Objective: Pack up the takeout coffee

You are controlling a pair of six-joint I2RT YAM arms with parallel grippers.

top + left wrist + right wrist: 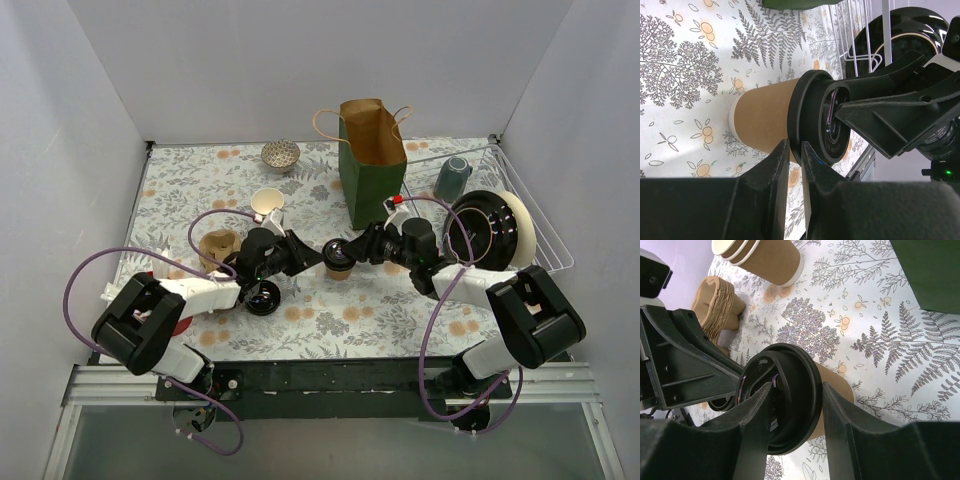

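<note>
1. Table (pixel 180 190), floral-print cover, walled on three sides; carries every item listed below.
2. Green paper bag (pixel 375 185), upright and open-topped, toward the far edge a little right of centre. Judged the destination for packing; it stands beyond the cup, on the right arm's side.
3. Wire rack (pixel 540 240), along the right edge, holding a black-and-cream plate (pixel 490 228) on edge and a grey-blue mug (pixel 453 177).
4. Right gripper (pixel 795 412), fingers about half spread, bracketing the black lid (pixel 782 397) from either side; contact looks likely but firm clamping cannot be confirmed from the wrist view.
5. Left gripper (pixel 796 165), fingers nearly closed, at the lid rim but not pinching it. The thin gap between them is empty, so this does not read as a grasp on the lid.
6. Takeout coffee cup (pixel 338 262), tan paper, at mid-table between the two grippers, standing upright on its base, long axis vertical. The left gripper comes from the cup's left, the right from its right; both are at the cup, neither nearer.
7. Stack of spare tan cups (pixel 267 205), left of the bag.
8. Pile of brown sleeves or holders (pixel 218 245), near the left arm; exact kind unclear.
9. Patterned small bowl (pixel 281 154), far edge, left of centre.
10. Spare black lid (pixel 262 298), lying flat beneath the left arm.
</note>
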